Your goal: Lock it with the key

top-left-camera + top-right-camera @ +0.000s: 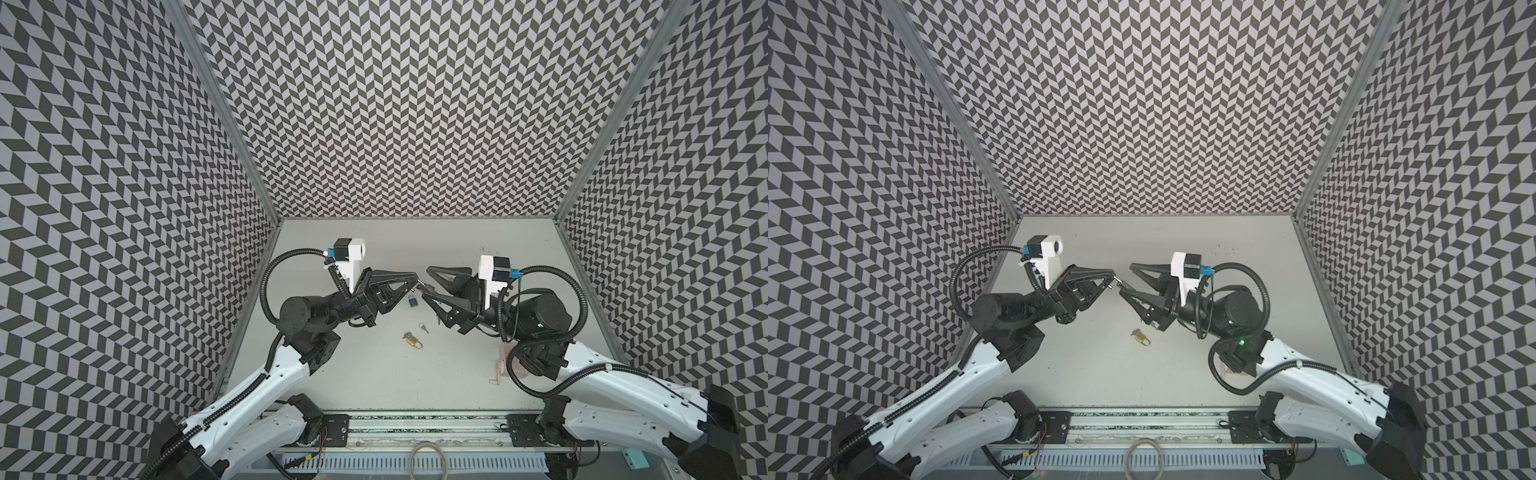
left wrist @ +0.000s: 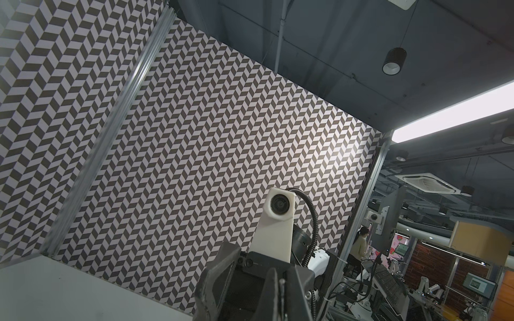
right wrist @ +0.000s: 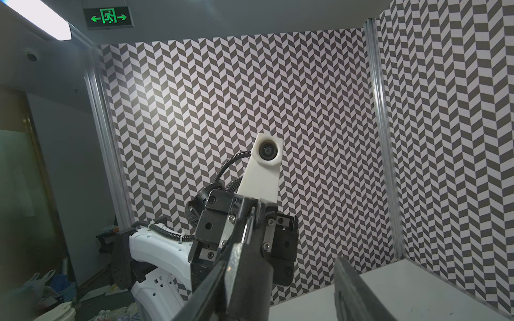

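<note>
The key (image 1: 420, 284) is a small silver sliver sticking out of the tips of the left pincer (image 1: 415, 283), which is clamped closed on it above the middle of the table (image 1: 353, 374). The key is too small for its teeth to be made out. The right pincer (image 1: 425, 282) faces it tip to tip with its two fingers spread apart. The key's end lies between them, near the lower finger, and I cannot tell whether they touch. In a top view a blue padlock (image 1: 412, 301) lies on the table just below the tips. In a top view the right pincer (image 1: 1125, 279) covers that spot. Lower in the frame lies a brass padlock (image 1: 413, 342) with a second key (image 1: 406, 334) at its upper-left end and a spare key (image 1: 423, 328) near it. A pale pink object (image 1: 503, 365) at lower right is half covered by the right arm, and I cannot tell what it is. Both arms reach in from the lower corners, elbows bent, with the pincers raised off the table and pointing at each other.
</note>
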`<action>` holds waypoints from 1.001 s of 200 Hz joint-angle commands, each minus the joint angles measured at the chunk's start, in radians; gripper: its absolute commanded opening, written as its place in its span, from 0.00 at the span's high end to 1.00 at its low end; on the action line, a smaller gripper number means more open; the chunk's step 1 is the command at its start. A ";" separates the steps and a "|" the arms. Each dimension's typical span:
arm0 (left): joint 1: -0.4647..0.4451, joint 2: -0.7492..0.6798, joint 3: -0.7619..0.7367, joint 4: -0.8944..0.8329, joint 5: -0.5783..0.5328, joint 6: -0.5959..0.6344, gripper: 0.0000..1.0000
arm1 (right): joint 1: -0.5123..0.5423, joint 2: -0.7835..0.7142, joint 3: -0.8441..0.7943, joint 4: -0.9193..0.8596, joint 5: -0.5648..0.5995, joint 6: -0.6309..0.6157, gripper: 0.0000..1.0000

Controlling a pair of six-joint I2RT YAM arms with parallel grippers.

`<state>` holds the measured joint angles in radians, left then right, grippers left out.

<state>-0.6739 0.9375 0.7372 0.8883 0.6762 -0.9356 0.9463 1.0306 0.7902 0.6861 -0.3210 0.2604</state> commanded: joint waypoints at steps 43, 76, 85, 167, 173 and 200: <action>-0.010 -0.005 0.001 0.076 -0.017 -0.023 1.00 | 0.005 0.004 0.027 0.064 -0.024 -0.005 0.75; -0.010 -0.016 -0.002 0.055 -0.032 -0.021 1.00 | 0.005 -0.003 0.029 0.056 -0.025 0.010 0.95; -0.011 -0.021 -0.001 0.035 -0.043 -0.013 1.00 | 0.005 -0.008 0.030 0.051 -0.019 0.018 1.00; 0.073 -0.098 0.080 -0.391 -0.159 0.180 0.25 | -0.090 -0.052 0.143 -0.228 -0.109 0.115 1.00; 0.090 -0.102 0.080 -0.405 -0.152 0.187 0.24 | -0.112 -0.046 0.153 -0.252 -0.135 0.127 1.00; 0.149 -0.105 0.111 -0.515 -0.077 0.272 0.25 | -0.222 -0.005 0.242 -0.416 -0.320 0.141 1.00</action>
<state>-0.5640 0.8406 0.8017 0.5167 0.5529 -0.7570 0.7998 1.0069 0.9527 0.3965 -0.4683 0.3614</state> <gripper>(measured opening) 0.758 0.135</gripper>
